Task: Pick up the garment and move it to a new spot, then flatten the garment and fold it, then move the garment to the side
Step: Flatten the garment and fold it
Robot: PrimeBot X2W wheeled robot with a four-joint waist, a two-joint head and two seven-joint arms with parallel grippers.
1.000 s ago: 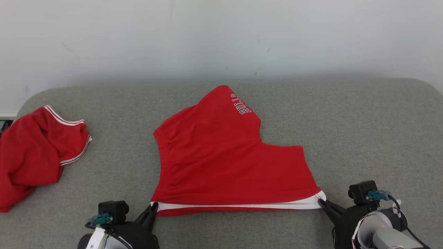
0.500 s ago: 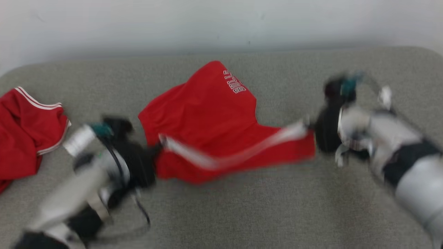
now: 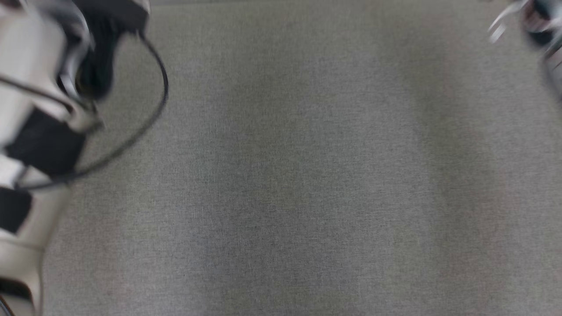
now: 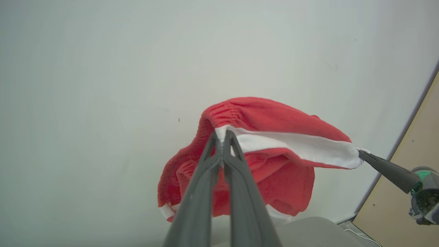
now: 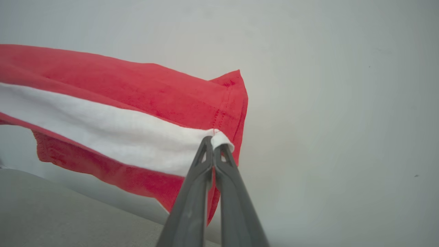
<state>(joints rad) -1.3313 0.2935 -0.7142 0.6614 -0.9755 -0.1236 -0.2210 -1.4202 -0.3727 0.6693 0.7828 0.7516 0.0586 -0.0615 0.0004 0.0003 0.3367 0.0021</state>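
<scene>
The garment [image 4: 274,120] is a pair of red shorts with a white side stripe, lifted in the air in front of a pale wall. My left gripper [image 4: 223,139] is shut on one end of the white stripe. My right gripper [image 5: 214,140] is shut on the stripe's other end, and the garment [image 5: 137,89] stretches away to the left of it. In the left wrist view the right gripper [image 4: 363,156] pinches the stripe's far corner. The head view has my pale left forearm [image 3: 30,87] at the left edge and a blurred bit of the right arm [image 3: 540,26] at the top right.
The grey fabric surface [image 3: 307,175] lies below me in the head view and shows low in both wrist views. A pale wall [image 4: 103,68] stands behind the garment. A tan panel [image 4: 411,206] is at the right of the left wrist view.
Both arms have swung up and forward, lifting the garment off the grey surface by its striped edge. The head view has tilted down, so garment and gripper tips have left it.
</scene>
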